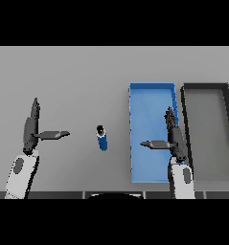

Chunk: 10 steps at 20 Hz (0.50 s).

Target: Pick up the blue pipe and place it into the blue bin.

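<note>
The blue pipe (102, 139) stands on end on the grey table, its dark ring-shaped end facing up, just left of the blue bin (147, 103). My right hand (174, 136) is over the blue bin, fingers straight and thumb stretched out to the left, holding nothing. A strip of bin floor and table lies between it and the pipe, so it does not touch it. My left hand (30, 129) is over the table to the left of the pipe, fingers straight, thumb pointing right toward the pipe, apart from it.
A dark grey bin (207, 124) stands to the right of the blue bin, side by side with it. Bare grey table stretches behind and to the left of the pipe.
</note>
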{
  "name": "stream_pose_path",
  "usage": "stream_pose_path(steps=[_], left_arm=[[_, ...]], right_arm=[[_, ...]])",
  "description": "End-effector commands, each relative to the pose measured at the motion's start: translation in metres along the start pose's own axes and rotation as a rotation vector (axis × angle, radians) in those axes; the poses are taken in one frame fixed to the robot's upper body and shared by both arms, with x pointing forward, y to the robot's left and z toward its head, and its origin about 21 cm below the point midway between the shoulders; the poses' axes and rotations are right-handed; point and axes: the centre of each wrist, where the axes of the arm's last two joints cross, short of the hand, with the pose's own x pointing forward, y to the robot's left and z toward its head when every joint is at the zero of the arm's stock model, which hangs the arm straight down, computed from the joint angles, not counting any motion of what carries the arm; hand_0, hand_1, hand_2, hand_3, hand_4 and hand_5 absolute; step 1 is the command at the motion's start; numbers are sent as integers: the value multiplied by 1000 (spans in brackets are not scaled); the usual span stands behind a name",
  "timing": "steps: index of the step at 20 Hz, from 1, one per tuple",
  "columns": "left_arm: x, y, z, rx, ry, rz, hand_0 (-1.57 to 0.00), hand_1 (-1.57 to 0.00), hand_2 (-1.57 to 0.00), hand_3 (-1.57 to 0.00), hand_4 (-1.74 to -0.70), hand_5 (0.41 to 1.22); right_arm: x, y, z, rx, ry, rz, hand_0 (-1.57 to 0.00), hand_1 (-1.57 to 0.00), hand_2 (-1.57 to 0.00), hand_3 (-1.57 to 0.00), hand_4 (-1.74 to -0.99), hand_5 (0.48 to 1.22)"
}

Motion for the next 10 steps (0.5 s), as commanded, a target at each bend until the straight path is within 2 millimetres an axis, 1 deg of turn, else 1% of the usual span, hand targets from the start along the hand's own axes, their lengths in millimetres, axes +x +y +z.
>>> stream_pose_path(steps=[1,6,7,8,10], left_arm=[[1,-1,-1,0,-4,1,1,1,1,1,-966,593],[3,-13,-7,-5,-7,6,1,1,1,1,-966,593],[-3,0,0,-115,-47,-75,1,1,1,1,-966,593],[-3,12,1,-178,-57,-123,1,1,1,1,-963,592],[-9,22,0,-260,-53,-160,1,1,1,1,-959,590]], right_arm=[[0,-1,-1,-2,2,0,1,1,1,1,-1205,629],[2,-10,-10,-5,7,3,1,1,1,1,-1205,629],[5,-23,-3,28,-74,139,1,1,1,1,-1205,629],[7,-32,6,54,-128,225,1,1,1,1,-1201,628],[12,-32,12,90,-144,292,1,1,1,1,-1197,626]])
